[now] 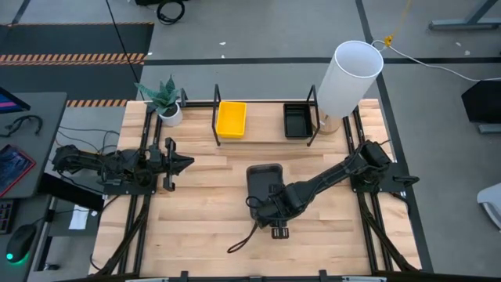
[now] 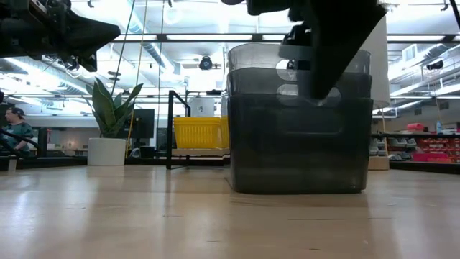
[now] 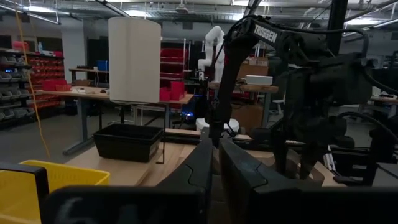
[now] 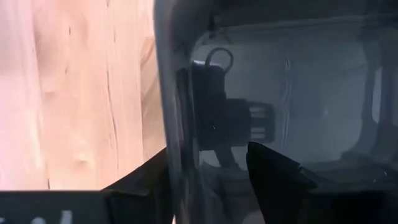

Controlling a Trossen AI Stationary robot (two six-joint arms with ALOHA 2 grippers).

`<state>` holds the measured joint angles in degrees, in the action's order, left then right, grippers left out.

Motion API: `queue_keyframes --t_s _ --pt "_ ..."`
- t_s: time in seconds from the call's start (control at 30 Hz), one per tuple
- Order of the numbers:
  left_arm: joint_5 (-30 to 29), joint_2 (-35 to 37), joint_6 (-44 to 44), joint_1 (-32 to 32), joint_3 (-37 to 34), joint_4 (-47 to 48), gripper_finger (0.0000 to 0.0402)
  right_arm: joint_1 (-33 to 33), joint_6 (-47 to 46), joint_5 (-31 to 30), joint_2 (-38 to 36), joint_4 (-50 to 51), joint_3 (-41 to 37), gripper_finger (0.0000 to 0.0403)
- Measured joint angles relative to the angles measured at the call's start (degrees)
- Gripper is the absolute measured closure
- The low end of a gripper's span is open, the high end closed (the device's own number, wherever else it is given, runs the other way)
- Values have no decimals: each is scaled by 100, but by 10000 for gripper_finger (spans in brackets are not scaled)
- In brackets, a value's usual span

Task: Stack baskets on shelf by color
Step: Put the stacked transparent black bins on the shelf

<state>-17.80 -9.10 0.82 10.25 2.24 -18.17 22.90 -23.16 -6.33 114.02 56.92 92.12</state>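
Note:
A nested stack of dark grey baskets (image 1: 264, 182) (image 2: 298, 137) stands on its base at the table's middle. My right gripper (image 1: 264, 207) (image 4: 208, 180) is open and comes down from above at the stack's near wall (image 4: 177, 112). One finger (image 4: 146, 183) is outside the wall and one (image 4: 273, 174) inside. On the shelf (image 1: 217, 125) at the far edge, a yellow basket (image 1: 231, 119) sits in the left bay and a black basket (image 1: 297, 121) in the right bay. My left gripper (image 1: 185, 163) (image 3: 214, 165) waits shut at the table's left, above the wood. My right gripper straddles the near wall of the grey stack from above, with a gap showing between the inner finger and the wall. Whether the outer finger touches the wall I cannot tell. The stack rests on the table.
A tall white cylinder (image 1: 348, 77) stands at the shelf's right end, close to the black basket. A potted plant (image 1: 167, 102) is at the far left corner. A dark strap hangs above the wood from the right arm. Bare wood lies between the stack and the shelf.

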Motion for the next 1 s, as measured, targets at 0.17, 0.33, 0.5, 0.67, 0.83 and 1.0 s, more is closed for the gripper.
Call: queue_keyframes --t_s 0.17,0.33,0.5,0.67,0.83,1.0 --pt "0 0 0 -2 0 0 370 44 -69 -84 70 -292 -201 264" --pt "0 0 1 -1 0 0 376 72 -88 0 56 -290 -281 312" --pt "0 0 0 -2 0 -2 371 24 1 161 52 -185 -115 376" --pt "0 0 0 -2 0 1 366 -33 -32 496 52 69 258 385" --pt "0 0 1 -1 0 0 371 21 49 495 45 188 767 391" --pt "0 0 0 -1 0 0 376 78 157 361 45 342 1095 391"
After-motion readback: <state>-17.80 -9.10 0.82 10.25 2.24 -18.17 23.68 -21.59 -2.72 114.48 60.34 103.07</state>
